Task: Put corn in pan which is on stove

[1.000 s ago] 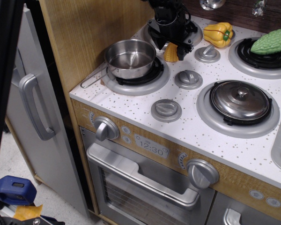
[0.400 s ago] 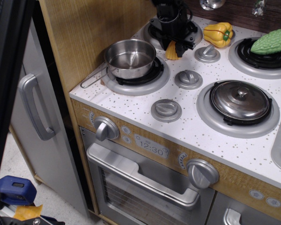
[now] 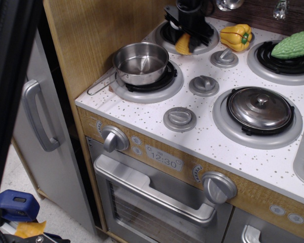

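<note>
White speckled stove [image 3: 157, 114] beside a grey fridge door, black claw [image 3: 185, 41] clamped on the corn [image 3: 182, 44] above the rear left burner, empty pan [image 3: 141, 62] just in front, yellow pepper [image 3: 236, 36], green gourd [image 3: 294, 44], steel lid [image 3: 259, 108], clock display [image 3: 163, 161] read 12:30

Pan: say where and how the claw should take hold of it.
Pinch the pan's open rim from straight above, one finger inside the wall and one outside, on the front side. It stands upright and empty on the front-left burner of the stove. The thin wire handle lies too low to grab easily.
</note>
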`<state>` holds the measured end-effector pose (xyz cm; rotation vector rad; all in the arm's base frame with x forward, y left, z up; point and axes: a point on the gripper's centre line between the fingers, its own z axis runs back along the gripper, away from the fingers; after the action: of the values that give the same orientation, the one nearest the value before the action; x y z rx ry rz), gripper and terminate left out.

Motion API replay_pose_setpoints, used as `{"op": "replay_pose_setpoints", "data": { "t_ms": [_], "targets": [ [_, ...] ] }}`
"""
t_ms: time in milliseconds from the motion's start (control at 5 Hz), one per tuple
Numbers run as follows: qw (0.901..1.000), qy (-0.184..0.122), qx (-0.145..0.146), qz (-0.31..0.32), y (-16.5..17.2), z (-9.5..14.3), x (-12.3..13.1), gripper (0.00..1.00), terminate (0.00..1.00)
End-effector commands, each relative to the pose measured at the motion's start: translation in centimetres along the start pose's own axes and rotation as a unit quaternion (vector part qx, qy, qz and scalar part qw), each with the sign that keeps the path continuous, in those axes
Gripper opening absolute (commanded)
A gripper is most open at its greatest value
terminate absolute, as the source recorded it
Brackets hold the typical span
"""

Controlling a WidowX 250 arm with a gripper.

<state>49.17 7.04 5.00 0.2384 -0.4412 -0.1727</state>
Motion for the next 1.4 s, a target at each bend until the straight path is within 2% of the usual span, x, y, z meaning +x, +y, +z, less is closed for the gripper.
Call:
{"op": "replay_pose_setpoints", "data": {
  "t_ms": [0,200,400,600,800,1200],
  "targets": [
    [0.9966,-0.053,0.061,0.013,4.1,7.9,2.2,0.0,0.0],
    [0.9957,-0.045,0.068,0.044,5.4,9.2,1.2,0.0,0.0],
    [0.9931,-0.034,0.06,0.095,5.9,9.5,-0.3,0.0,0.0],
    [0.9907,-0.049,0.051,0.116,6.3,8.8,-2.7,1.0,0.0],
    [0.9908,-0.063,0.045,0.111,6.4,7.7,-5.3,1.0,0.0],
    [0.9923,-0.069,0.021,0.101,6.7,6.2,-6.2,1.0,0.0]
  ]
}}
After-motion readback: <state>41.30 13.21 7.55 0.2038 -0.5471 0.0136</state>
